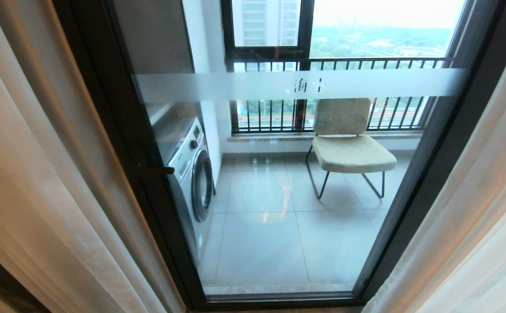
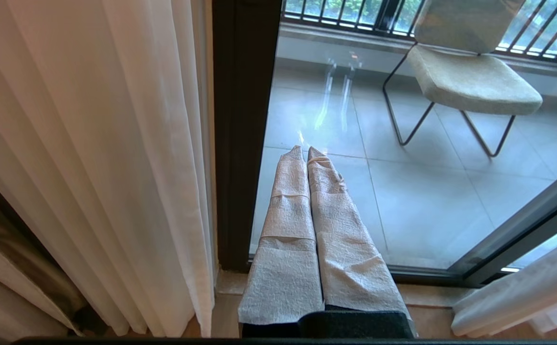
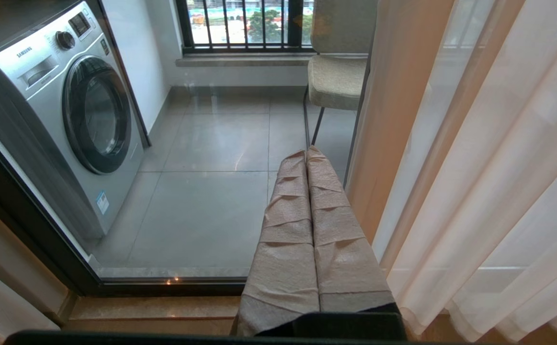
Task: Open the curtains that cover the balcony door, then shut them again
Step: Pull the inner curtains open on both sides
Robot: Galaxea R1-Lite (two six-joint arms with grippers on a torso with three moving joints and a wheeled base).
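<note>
Balcony door (image 1: 279, 182) glass fully exposed; curtains (image 1: 39, 174) drawn to both frame edges, clear gap between. Left hand (image 2: 305, 149) and right hand (image 3: 306, 152) low before the sill, fingers pressed together, empty.

Both end effector fingers (image 2: 302, 230) wear wrinkled pale tape wrapping.

Right gripper (image 3: 307, 154) closed beside curtains (image 3: 474, 158), washing machine (image 3: 62, 110) behind balcony door (image 3: 201, 191)
</note>
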